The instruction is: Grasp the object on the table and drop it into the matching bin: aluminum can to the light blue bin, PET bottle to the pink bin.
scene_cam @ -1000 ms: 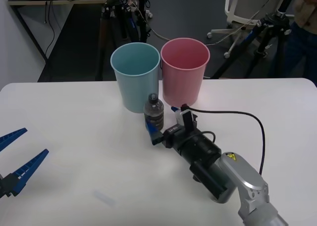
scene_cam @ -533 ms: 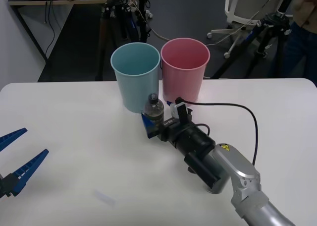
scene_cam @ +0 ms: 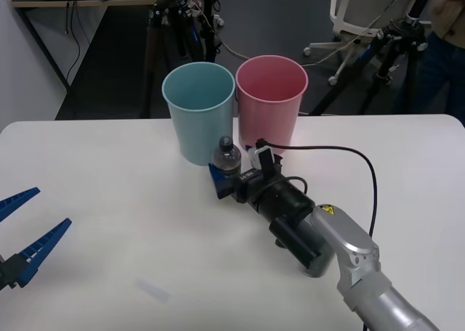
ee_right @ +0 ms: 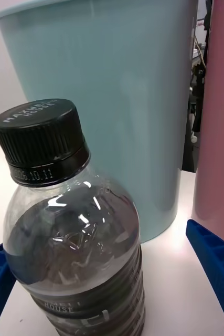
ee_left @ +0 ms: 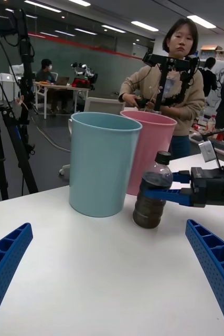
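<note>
Left tool (scene_cam: 25, 233): blue ribbed fingers spread wide apart, holding nothing, held raised at the left edge of the large white flat bench (scene_cam: 109, 200), well apart from the work. Tall round light blue plastic bin (scene_cam: 198, 112): upright toward the far middle of the bench, tapering to its base; nothing can be made out inside it. Small clear plastic PET bottle with black cap and dark brown labelled lower body (scene_cam: 226, 164): upright on the bench just in front of the two bins, nearer the light blue one, far shorter than either; the left wrist view shows its base (ee_left: 148, 218) resting on the bench surface, so it is not yet lifted. Right tool (scene_cam: 234, 177): reached in from the right front, one blue finger (ee_right: 216, 265) on either side of the bottle body at about shoulder height; fingers close around it, but whether they press on the plastic cannot be told. Tall round pink plastic bin (scene_cam: 270, 102): upright, touching or just beside the light blue bin on its right; the matching destination for this bottle. Progress, as judged: approach complete, grasp at or near closing; lift, carry over the pink rim and release all remain.
</note>
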Robot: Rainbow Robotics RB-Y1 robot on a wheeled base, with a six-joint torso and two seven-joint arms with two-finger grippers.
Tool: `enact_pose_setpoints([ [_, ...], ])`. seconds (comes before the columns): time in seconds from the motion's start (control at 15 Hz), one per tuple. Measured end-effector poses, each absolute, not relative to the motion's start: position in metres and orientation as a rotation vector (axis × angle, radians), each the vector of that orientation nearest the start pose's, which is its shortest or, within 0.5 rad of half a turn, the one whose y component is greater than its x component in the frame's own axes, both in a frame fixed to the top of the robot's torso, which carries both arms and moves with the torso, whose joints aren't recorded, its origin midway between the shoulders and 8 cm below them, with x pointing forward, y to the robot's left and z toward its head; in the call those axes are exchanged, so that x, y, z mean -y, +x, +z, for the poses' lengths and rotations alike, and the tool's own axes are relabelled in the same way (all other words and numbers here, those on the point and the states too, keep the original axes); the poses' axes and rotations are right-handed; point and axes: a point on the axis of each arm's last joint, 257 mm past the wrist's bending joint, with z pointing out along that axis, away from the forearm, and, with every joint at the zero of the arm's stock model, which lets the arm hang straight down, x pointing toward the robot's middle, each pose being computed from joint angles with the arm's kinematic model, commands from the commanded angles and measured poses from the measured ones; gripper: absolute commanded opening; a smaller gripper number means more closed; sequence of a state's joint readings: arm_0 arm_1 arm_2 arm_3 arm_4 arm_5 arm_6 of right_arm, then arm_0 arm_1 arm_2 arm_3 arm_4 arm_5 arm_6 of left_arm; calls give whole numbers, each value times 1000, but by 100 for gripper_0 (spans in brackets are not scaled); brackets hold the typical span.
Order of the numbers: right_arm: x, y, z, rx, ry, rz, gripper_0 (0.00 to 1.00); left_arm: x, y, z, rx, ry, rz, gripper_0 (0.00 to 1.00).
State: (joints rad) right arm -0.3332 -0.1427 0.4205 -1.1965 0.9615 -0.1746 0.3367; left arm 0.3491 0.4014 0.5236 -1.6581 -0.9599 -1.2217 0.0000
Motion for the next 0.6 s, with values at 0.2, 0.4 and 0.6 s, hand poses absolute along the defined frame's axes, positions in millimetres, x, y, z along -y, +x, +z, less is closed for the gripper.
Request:
enact_pose_setpoints([
  [0.2, -8, 556, -255, -1599, -482, 472, 0, -330, 342, -169, -1441, 465, -567, 100],
  [0.4, -7, 557, -255, -1599, -478, 472, 0, -330, 342, -169, -1441, 465, -567, 100],
  [0.6, -7, 557, -254, -1599, -478, 474, 0, -330, 342, -169, -1441, 465, -567, 100],
])
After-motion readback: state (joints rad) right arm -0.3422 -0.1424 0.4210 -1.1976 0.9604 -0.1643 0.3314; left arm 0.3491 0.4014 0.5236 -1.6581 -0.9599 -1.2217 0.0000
